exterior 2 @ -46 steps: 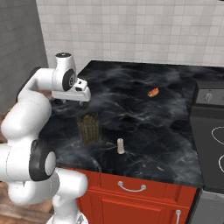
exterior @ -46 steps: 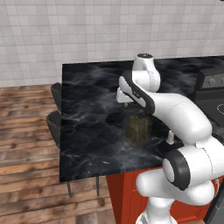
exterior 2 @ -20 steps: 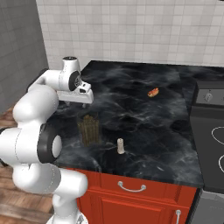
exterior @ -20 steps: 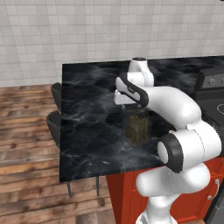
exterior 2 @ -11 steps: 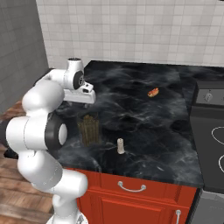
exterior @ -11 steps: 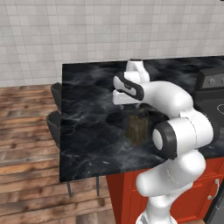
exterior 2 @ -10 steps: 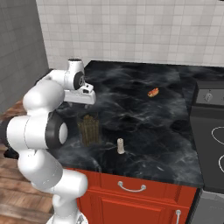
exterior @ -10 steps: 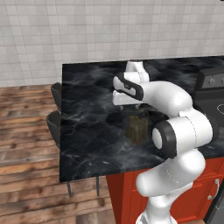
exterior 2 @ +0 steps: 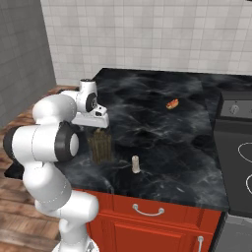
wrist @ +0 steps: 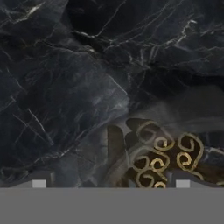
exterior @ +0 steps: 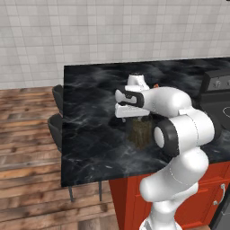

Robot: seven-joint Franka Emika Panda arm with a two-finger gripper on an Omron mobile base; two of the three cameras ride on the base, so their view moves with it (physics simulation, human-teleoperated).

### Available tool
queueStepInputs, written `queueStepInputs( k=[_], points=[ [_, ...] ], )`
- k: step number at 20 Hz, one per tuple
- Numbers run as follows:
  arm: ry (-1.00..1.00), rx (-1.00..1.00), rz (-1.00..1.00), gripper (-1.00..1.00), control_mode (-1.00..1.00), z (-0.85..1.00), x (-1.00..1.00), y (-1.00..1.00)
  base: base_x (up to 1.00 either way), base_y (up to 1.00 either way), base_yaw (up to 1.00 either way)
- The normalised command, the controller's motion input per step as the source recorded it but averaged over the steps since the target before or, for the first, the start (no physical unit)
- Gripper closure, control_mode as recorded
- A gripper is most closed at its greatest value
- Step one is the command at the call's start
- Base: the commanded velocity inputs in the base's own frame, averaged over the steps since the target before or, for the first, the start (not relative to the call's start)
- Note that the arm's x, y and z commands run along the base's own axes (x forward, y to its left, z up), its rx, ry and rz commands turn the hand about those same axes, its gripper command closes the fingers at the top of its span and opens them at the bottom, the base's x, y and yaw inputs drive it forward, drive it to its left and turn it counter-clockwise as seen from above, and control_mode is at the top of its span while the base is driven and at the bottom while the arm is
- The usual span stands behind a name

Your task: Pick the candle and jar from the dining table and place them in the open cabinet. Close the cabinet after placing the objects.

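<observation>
The jar [exterior: 140, 133] [exterior 2: 101, 146], clear glass with dark olive-brown contents, stands on the black marble dining table [exterior: 90, 112] [exterior 2: 162, 133] near its front edge. My gripper [exterior: 133, 117] [exterior 2: 96, 125] hangs just above the jar, open and holding nothing. In the hand view the jar's top with gold curls [wrist: 162, 157] lies low and to the right, under the right fingertip [wrist: 183, 183], and the gripper [wrist: 111, 183] stands wide with part of the jar between its fingers. The candle [exterior 2: 135, 164], a small pale stub, stands to the right of the jar. The cabinet is out of view.
A tiny orange item [exterior 2: 172, 104] lies farther back on the table. A dark stove [exterior 2: 236, 142] [exterior: 218, 85] adjoins the table on the right. Dark chairs [exterior: 55, 128] stand along the left side. Red base cabinets [exterior 2: 147, 221] sit below the front edge.
The arm has folded in and the hand has come down a little toward the jar. The jaws stay open; jar and candle have not moved.
</observation>
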Motion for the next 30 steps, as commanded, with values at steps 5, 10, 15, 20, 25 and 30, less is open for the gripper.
queueStepInputs(
  k=[5,10,15,20,25,30],
  points=[
    [0.05,0.01,0.0,1.0,-1.0,-0.66,0.0,0.0,0.0,0.0,0.0],
    [0.01,0.0,0.0,1.0,-1.0,-0.24,0.0,0.0,0.0,0.0,0.0],
    [0.01,0.0,0.0,1.0,-1.0,0.0,0.0,0.0,0.0,0.0,0.0],
    [0.0,0.0,0.0,1.0,-1.0,0.0,0.0,0.0,0.0,0.0,0.0],
    [0.0,0.0,0.0,1.0,-1.0,0.0,0.0,0.0,0.0,0.0,0.0],
    [0.0,0.0,0.0,1.0,-1.0,0.07,0.0,0.01,0.0,0.0,0.0]
  ],
)
